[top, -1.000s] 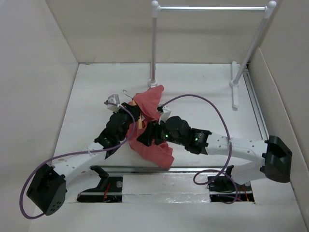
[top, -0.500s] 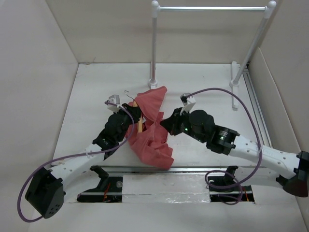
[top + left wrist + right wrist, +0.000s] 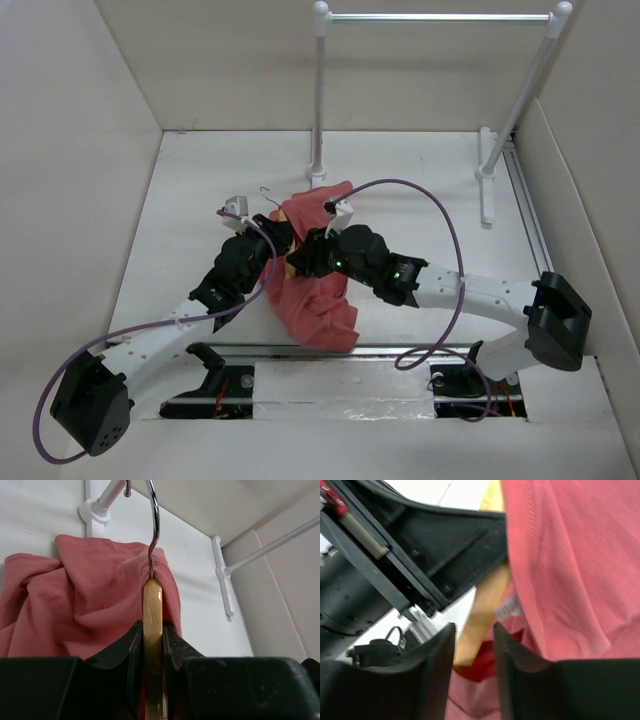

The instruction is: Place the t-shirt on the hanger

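The red-pink t-shirt (image 3: 318, 305) lies bunched at the table's middle, draped over the tan wooden hanger (image 3: 291, 262). My left gripper (image 3: 272, 238) is shut on the hanger (image 3: 152, 610). The wire hook (image 3: 155, 525) rises through the shirt's collar (image 3: 167, 582). My right gripper (image 3: 305, 262) is at the shirt, just right of the left gripper. In the right wrist view its jaws (image 3: 472, 630) stand apart. The hanger's arm (image 3: 485, 607) and the shirt (image 3: 570, 565) with its white label lie between and beyond them. I cannot tell whether they touch either.
A white rack with a metal bar (image 3: 435, 17) stands at the back, its left post (image 3: 318, 100) just behind the shirt and its right foot (image 3: 486, 185) at the far right. Beige walls enclose the table. Purple cables loop over both arms.
My right arm swung out to the right, off the shirt, and has come back left to the shirt and hanger. The left gripper has held the hanger almost still.
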`<move>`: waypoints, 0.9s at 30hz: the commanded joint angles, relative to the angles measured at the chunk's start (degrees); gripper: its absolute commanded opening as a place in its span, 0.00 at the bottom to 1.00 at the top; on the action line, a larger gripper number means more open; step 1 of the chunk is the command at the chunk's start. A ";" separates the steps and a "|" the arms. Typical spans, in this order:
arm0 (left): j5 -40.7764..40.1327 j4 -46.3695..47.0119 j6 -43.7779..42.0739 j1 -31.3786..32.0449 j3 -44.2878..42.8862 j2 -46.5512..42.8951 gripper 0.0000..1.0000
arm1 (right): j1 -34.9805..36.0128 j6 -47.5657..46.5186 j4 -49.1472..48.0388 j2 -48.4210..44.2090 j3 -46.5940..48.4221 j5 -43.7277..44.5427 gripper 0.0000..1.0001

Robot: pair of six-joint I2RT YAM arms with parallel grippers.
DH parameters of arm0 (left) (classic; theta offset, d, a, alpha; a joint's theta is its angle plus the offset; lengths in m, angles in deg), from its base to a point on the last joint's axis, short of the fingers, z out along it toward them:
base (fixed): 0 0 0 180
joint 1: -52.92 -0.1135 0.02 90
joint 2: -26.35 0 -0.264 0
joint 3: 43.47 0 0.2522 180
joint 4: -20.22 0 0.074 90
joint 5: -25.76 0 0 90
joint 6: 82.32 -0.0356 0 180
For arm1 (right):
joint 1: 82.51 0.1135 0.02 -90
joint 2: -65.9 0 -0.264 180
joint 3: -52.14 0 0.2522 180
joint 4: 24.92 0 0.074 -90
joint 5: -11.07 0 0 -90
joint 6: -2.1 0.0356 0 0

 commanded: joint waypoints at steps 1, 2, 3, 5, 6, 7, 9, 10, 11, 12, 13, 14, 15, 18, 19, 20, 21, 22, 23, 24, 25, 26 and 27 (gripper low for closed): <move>2.09 4.82 1.81 0.25 -1.97 -2.02 0.00 | 0.42 -0.02 -7.09 1.31 2.02 -1.45 0.45; 2.17 4.82 1.81 0.25 -2.06 -2.19 0.00 | 0.42 0.33 -7.18 1.85 2.46 -1.98 0.46; 2.26 4.73 1.90 0.25 -2.06 -2.37 0.00 | 0.42 0.68 -7.53 2.29 2.55 -2.16 0.49; 2.26 4.64 1.99 0.25 -2.15 -2.63 0.00 | 0.42 1.82 -7.89 3.43 2.46 -2.43 0.51; 2.26 4.56 1.81 0.25 -2.15 -2.80 0.00 | 0.42 2.35 -7.89 3.78 2.46 -2.52 0.52; 2.17 4.38 1.81 0.25 -2.33 -2.89 0.00 | 0.42 3.23 -8.15 4.31 2.11 -2.69 0.53; 2.09 4.29 1.90 0.25 -2.50 -3.25 0.00 | 0.42 4.02 -8.41 4.75 1.85 -2.69 0.54; 2.00 4.29 1.81 0.25 -2.42 -3.42 0.00 | 0.42 4.37 -8.41 4.84 1.76 -2.52 0.53; 2.17 4.29 1.81 0.25 -2.59 -3.77 0.00 | 0.42 4.72 -9.02 4.93 1.59 -2.52 0.53; 2.35 3.94 1.81 0.25 -2.85 -3.86 0.00 | 0.42 4.90 -9.29 5.19 1.50 -2.87 0.53; 2.52 4.11 1.46 0.25 -2.94 -3.95 0.00 | 0.42 4.99 -9.38 5.45 1.67 -3.13 0.51; 2.44 3.33 1.63 0.25 -3.38 -4.12 0.00 | 0.42 5.17 -9.38 5.54 1.76 -3.22 0.48; 2.44 3.33 1.64 0.25 -3.21 -4.21 0.00 | 0.42 5.17 -9.29 5.46 1.93 -3.13 0.39; 2.35 3.06 1.55 0.25 -3.56 -4.48 0.00 | 0.42 5.61 -9.47 4.67 1.94 -3.39 0.20; 2.09 2.37 1.29 0.25 -3.82 -4.56 0.00 | 0.42 5.61 -9.47 3.88 1.76 -3.40 0.13; 2.17 1.75 0.94 0.25 -4.69 -4.56 0.00 | 0.42 5.87 -9.21 3.18 1.59 -3.40 0.08; 2.17 1.31 -0.11 0.25 -5.14 -4.56 0.03 | 0.42 6.04 -9.20 2.48 1.32 -3.66 0.04; 2.61 0.61 -0.73 0.25 -5.57 -4.56 0.12 | -0.28 6.22 -9.38 0.73 0.97 -4.36 0.01; 3.14 0.25 -1.52 0.25 -7.06 -4.65 0.20 | -1.67 6.66 -9.90 -0.16 0.19 -5.32 0.00; 3.75 -0.27 -3.10 0.25 -8.03 -4.74 0.35 | -2.56 6.92 -10.17 -1.13 -0.26 -7.33 0.00; 4.80 -1.15 -3.89 0.25 -9.00 -4.91 0.42 | -3.52 7.27 -10.61 -2.01 -0.70 -7.52 0.00; 5.42 -1.50 -4.42 0.25 -10.66 -5.18 0.49 | -5.54 7.54 -11.22 -4.02 -1.22 -10.49 0.00; 6.30 -1.68 -4.86 0.25 -11.37 -5.35 0.58 | -6.51 8.24 -11.66 -4.91 -1.84 -12.95 0.00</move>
